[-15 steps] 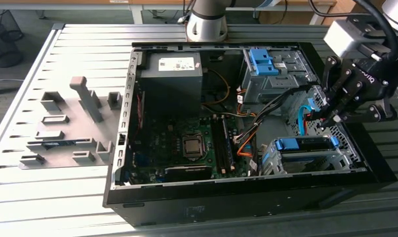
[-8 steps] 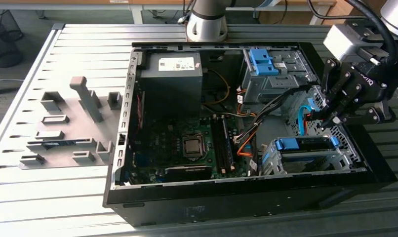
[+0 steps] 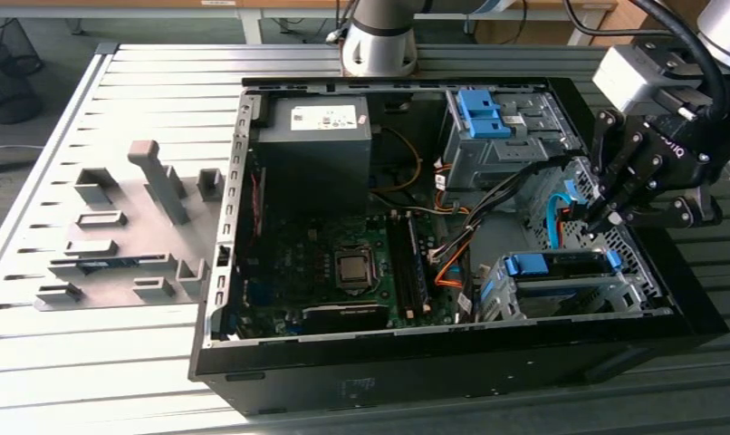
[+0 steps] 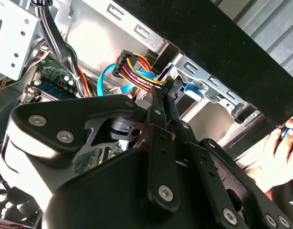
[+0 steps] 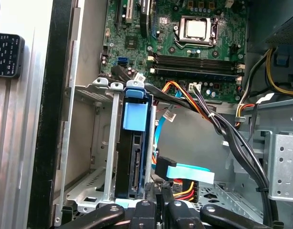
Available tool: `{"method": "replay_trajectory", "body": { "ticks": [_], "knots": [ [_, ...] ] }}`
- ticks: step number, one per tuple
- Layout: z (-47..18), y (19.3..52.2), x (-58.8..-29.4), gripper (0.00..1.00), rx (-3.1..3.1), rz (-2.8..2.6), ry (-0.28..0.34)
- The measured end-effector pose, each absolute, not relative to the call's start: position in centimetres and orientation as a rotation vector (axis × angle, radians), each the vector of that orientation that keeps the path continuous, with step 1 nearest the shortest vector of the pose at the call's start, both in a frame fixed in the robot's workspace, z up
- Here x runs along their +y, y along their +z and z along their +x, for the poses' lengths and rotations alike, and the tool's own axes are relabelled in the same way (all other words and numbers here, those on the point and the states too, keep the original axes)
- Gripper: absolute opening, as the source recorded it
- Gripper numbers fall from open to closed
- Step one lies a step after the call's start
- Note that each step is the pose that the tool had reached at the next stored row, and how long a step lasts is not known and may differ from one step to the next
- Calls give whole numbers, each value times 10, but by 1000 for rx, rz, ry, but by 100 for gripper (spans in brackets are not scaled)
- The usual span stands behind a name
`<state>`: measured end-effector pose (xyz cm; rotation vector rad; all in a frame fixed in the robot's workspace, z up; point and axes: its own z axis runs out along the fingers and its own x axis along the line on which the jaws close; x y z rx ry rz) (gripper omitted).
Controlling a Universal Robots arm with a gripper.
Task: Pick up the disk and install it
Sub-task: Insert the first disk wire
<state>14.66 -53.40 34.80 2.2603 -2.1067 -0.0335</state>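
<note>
A robotics lab or workshop is indicated: an opened computer case (image 3: 462, 299) is laid on a slatted aluminium table (image 3: 87, 362), beside which grey fixtures (image 3: 136, 227) are mounted, and behind which a wire wastebasket (image 3: 5, 68) is seen.

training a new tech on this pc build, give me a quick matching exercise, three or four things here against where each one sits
Things:
1. disk
2. gripper
3. power supply box
4. grey fixture plate

Places:
A. outside the case, exterior view's left
B. in the drive cage, near corner of the case
C. above the case's right wall, exterior view
D. far part of the case, beside the motherboard

Pairs: 1-B, 2-C, 3-D, 4-A
</note>
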Motion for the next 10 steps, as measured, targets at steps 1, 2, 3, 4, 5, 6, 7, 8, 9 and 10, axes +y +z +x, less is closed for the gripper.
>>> {"method": "replay_trajectory", "body": {
  "ticks": [1,2,3,4,5,6,7,8,9,10],
  "knots": [
    [146,348,-534,16,-2107,2260,-34],
    [146,348,-534,16,-2107,2260,-34],
    [146,348,-534,16,-2107,2260,-34],
    [146,348,-534,16,-2107,2260,-34],
    [146,348,-534,16,-2107,2260,-34],
    [146,348,-534,16,-2107,2260,-34],
    [146,348,-534,16,-2107,2260,-33],
    [146,348,-534,16,-2107,2260,-34],
    [146,348,-534,16,-2107,2260,-34],
    [146,348,-534,16,-2107,2260,-34]
  ]
}}
